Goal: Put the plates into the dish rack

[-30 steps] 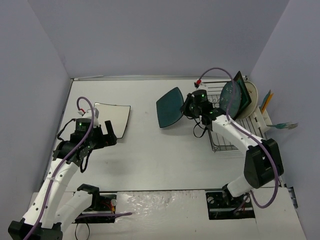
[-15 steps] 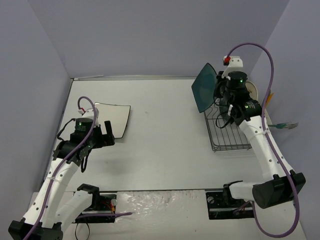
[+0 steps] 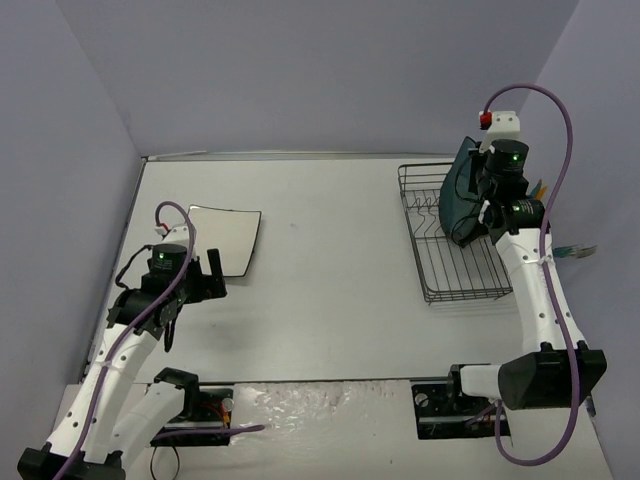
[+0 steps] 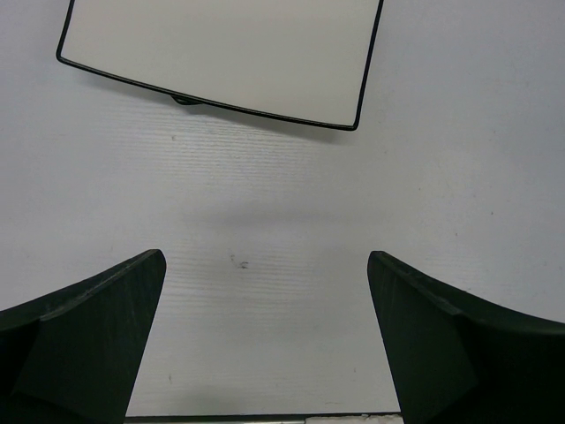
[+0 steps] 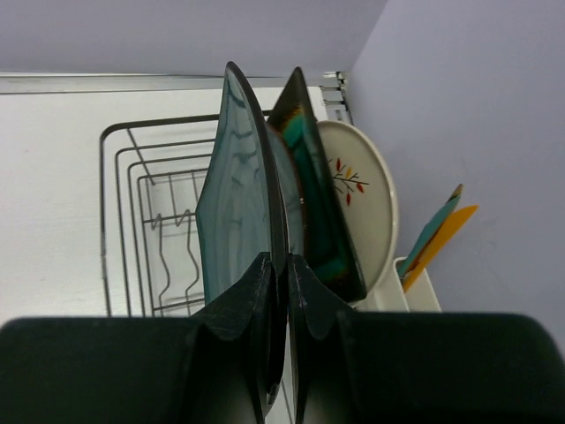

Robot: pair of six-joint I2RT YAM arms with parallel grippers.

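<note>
**Plate on edge over the dish rack, one more flat on the table**

Right claw (image 5: 281, 265) is clamped shut on the upper rim of the teal-blue plate (image 5: 237, 199), one finger on each face. The plate stands on edge, nearly vertical, above the dish rack (image 3: 455, 268), towards the rack's far end. Whether its bottom edge already sits between the prongs cannot be told, since the claw hides that part.

Just beside the teal-blue plate, on the side towards the wall, stands a round teal plate, then the black square plate (image 5: 320, 212) with its teal centre, also on edge. Behind that one is the round cream plate (image 5: 364, 199), its branch motif facing the black plate. The four are packed close, face to face, though whether the teal-blue one touches its neighbour is unclear. The rest of the rack, towards the arm bases, holds only bare wire and prongs.

A white utensil holder (image 5: 422, 281) hangs on the rack's wall side, with an orange and a teal utensil (image 5: 439, 231) sticking out of it.

Left claw (image 4: 265, 265) hangs wide open over the table (image 3: 330, 250), holding nothing, both fingers (image 4: 88, 340) apart from any object. The white square plate (image 4: 221, 53), edged with a thin dark line, lies flat on the table a little beyond the fingertips, on the left side and well apart from the rack.
</note>
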